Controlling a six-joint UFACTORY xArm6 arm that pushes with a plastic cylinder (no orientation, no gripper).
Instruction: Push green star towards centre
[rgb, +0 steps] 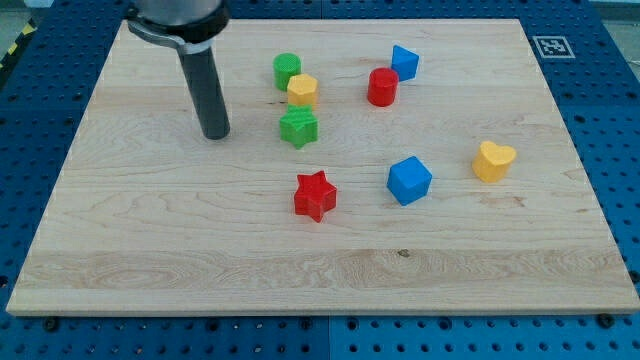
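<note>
Nearest the camera, a red star (315, 195) lies on the pale, grained wooden desk (200, 270); right of it sit a blue cube (409, 180) and a yellow heart (493, 160). Further off, the green star (298, 127), ridged and matte, sits just left of centre, touching a yellow block (302, 91). A green cylinder (287, 70), red cylinder (382, 87) and blue block (404, 62) lie beyond. My tip (215, 136), a plain rod tool holding nothing, stands left of the green star, apart from it.
</note>
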